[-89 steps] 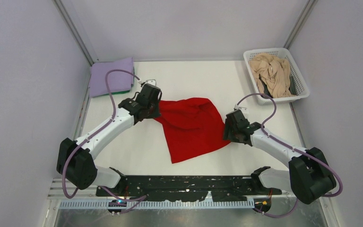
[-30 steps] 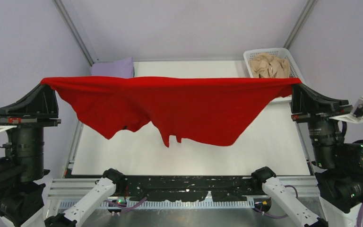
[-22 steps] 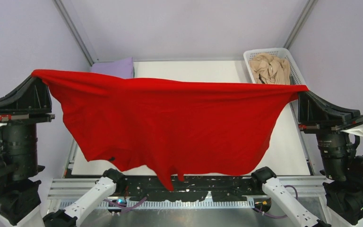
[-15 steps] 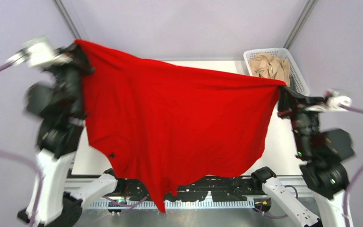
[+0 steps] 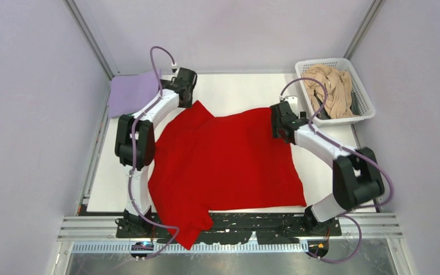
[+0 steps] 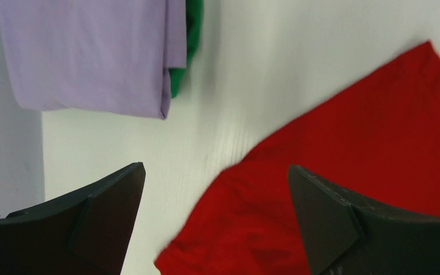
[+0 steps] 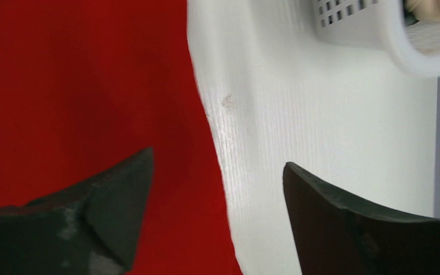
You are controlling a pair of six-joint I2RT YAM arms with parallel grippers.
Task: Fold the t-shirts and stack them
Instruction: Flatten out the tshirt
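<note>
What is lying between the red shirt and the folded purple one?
Only bare white table, in the left wrist view, between the red shirt and the lavender shirt.

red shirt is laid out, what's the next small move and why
Probably shut both claws on the far edge of the red shirt and drag it a little away from the bases. The left claw and right claw sit open by its far corners, and its near left part hangs off the table edge, so it is not yet flat for folding.
</note>
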